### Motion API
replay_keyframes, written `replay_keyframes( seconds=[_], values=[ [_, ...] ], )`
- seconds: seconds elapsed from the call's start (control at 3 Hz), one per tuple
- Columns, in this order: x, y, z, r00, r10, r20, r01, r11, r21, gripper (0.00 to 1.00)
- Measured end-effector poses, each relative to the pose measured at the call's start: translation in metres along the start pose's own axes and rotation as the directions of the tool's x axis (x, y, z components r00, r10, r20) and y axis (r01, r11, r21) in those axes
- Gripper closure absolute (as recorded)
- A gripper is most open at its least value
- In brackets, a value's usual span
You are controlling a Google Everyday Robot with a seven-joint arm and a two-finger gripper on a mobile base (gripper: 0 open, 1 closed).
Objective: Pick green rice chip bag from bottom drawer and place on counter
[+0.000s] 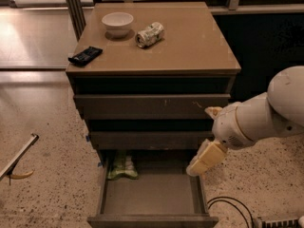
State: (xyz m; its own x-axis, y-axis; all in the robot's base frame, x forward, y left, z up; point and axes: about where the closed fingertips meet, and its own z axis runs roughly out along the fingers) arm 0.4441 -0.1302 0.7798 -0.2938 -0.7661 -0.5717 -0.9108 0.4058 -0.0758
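Note:
The green rice chip bag (122,167) lies crumpled in the back left corner of the bottom drawer (152,219), which is pulled out and open. My gripper (205,158) hangs on the white arm over the drawer's right rim, to the right of the bag and well apart from it, holding nothing that I can see. The tan counter (194,46) tops the cabinet above.
On the counter stand a white bowl (118,23), a crushed silver-green can (149,34) and a flat black packet (85,55) at the left edge. The two upper drawers are closed. A black cable (232,205) lies on the floor at right, a metal bar (19,160) at left.

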Motion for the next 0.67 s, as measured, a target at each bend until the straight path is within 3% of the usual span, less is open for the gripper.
replay_keyframes(
  seconds=[0.33, 0.67],
  values=[
    [0.019, 0.015, 0.060, 0.996, 0.043, 0.080, -0.039, 0.9983, -0.043, 0.00],
    [0.037, 0.028, 0.118, 0.979, 0.082, 0.184, -0.073, 0.9959, -0.052, 0.00]
  ],
)
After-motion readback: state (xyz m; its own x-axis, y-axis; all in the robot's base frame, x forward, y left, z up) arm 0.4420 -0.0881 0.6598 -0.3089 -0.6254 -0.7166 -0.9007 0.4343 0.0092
